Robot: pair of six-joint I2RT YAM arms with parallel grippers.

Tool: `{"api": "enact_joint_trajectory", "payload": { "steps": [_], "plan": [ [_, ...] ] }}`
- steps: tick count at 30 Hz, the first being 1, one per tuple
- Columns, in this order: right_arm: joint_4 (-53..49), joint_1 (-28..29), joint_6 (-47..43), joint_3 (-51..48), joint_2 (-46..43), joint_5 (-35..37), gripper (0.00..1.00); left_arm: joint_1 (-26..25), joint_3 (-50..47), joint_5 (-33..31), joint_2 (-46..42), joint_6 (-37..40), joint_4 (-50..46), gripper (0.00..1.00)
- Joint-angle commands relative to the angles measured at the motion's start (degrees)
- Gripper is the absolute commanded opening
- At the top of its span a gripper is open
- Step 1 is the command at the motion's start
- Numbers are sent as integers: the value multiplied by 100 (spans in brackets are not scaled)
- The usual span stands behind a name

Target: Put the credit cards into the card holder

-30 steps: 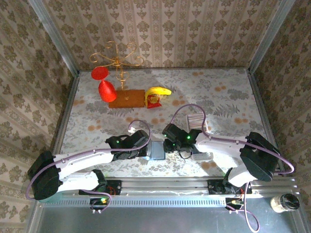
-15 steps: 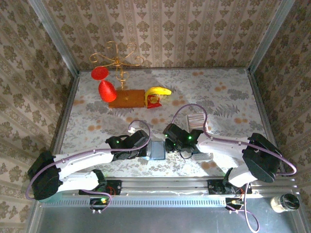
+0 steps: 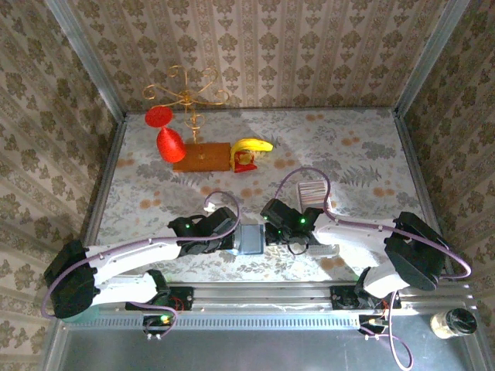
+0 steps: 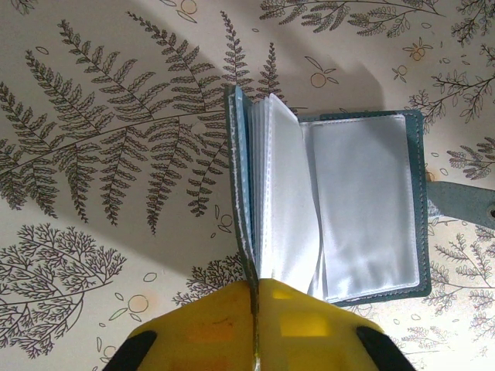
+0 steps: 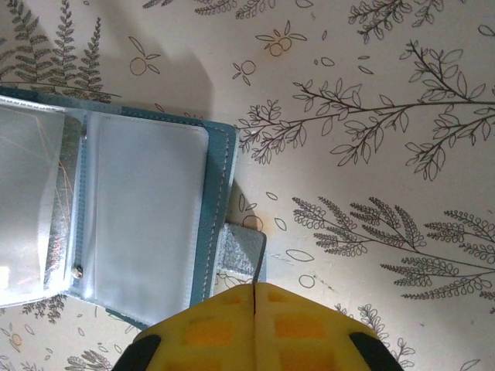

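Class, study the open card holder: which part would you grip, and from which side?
Grip the snap tab jutting from the card holder's right edge, coming in from the right: it is a thin flap clear of the sleeves, and the right hand is shut on it.

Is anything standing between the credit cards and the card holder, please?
Only the right gripper: clamped on the edge of the card holder, it sits between that and the credit cards. Nothing loose lies there.
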Motion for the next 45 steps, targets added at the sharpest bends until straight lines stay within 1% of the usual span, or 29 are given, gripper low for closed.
{"api": "enact_joint_trajectory", "payload": {
  "steps": [1,4,8,15,18,21,22,24,28,30,32,37,40,44,45],
  "plan": [
    [-193,29,120,-87,-108,93,0,-66,41,30,43,64,8,12],
    [-103,30,188,-156,-133,103,0,-107,101,176,34,97,118,26],
    [40,24,289,-248,-135,65,0,-214,166,298,55,121,435,38],
    [305,28,516,-506,-266,47,0,-209,4,683,236,-9,1769,40],
    [355,21,562,-579,-351,63,0,-216,31,749,508,-40,2077,42],
    [331,21,585,-612,-394,127,0,-216,-210,987,934,-339,2824,42],
    [314,21,596,-627,-478,170,0,-216,-279,1082,1108,-426,3099,42],
    [311,12,613,-657,-622,199,0,-219,-304,1103,1333,-542,3259,39],
    [368,3,659,-720,-686,205,0,-223,-466,838,1261,-612,3272,35],
    [380,8,660,-737,-697,191,0,-192,-656,790,1097,-687,3362,31],
    [359,3,657,-728,-714,199,0,-191,-837,675,763,-694,3326,25],
    [381,-28,659,-737,-732,208,0,-198,-1040,315,-153,-558,2552,18],
    [380,-41,641,-694,-711,203,0,-190,-1271,266,-551,-629,2418,12],
    [383,-58,628,-654,-689,188,0,-195,-1605,204,-670,-878,2443,1],
    [369,-58,632,-642,-684,193,0,-203,-1641,228,-663,-914,2467,0]
  ]
}}
